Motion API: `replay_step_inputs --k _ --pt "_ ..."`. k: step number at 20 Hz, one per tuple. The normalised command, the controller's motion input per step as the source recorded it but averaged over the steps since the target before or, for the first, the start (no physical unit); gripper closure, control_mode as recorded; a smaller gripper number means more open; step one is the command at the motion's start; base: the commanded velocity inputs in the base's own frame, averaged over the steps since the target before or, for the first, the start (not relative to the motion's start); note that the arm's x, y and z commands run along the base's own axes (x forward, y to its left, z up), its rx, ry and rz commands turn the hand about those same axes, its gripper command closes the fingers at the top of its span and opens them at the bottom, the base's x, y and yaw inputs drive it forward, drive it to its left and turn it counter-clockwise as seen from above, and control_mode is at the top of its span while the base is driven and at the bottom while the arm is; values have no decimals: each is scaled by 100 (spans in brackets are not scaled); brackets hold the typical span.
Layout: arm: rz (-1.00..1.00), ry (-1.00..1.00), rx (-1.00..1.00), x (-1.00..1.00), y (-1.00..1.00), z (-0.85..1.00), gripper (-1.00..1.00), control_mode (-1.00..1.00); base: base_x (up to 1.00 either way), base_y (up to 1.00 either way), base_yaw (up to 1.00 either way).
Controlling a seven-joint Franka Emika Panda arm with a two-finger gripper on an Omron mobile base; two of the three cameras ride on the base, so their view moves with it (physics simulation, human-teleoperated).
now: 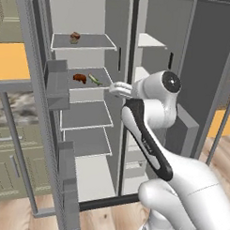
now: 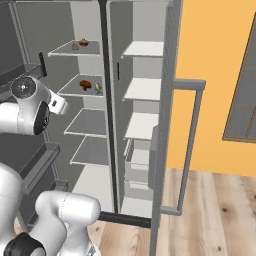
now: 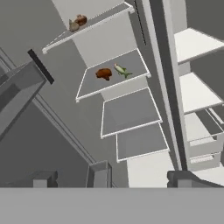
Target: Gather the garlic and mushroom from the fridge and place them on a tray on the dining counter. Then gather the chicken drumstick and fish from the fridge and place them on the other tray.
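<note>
Fridge point(image 1: 153, 24) doors are seen swung wide, white shelves exposed in both compartments. On the second shelf point(image 3: 114, 75) of the left compartment, in the upper middle of the hand view, a brown chicken drumstick point(image 3: 103, 73) lies just beside a pale greenish fish point(image 3: 122, 70); apart or touching cannot be told. On the top shelf point(image 1: 82, 42), upper left of the left base view, two small brownish items point(image 1: 74, 38) are seen, probably the garlic and mushroom, too small to tell apart.

The gripper point(image 3: 140, 180) is seen at the bottom of the hand view, jaws spread wide with nothing between them, well short of either shelf.

Risks judged from here:
- Wrong item could be taken first; drumstick and fish sit more squarely in line with the hand than the top-shelf pair.
- Neighbour could be nudged off the shelf edge, since items in each pair sit close.
- Door bins point(image 1: 58, 84) and the centre post point(image 2: 106, 90) could be struck during the reach.
</note>
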Motion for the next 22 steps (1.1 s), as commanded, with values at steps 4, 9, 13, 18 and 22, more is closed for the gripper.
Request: replay_step_inputs --k 4,9,13,18,22 --pt "0 0 -3 -6 -4 -12 -100 -100 0 0 0" --pt "0 0 0 4 -4 -7 -100 -100 0 0 0" --pt "-2 3 0 42 2 0 -100 100 13 2 -1" --pt "0 0 0 0 0 0 -100 100 36 13 -6" --pt "0 0 0 0 0 0 -100 100 30 13 -7"
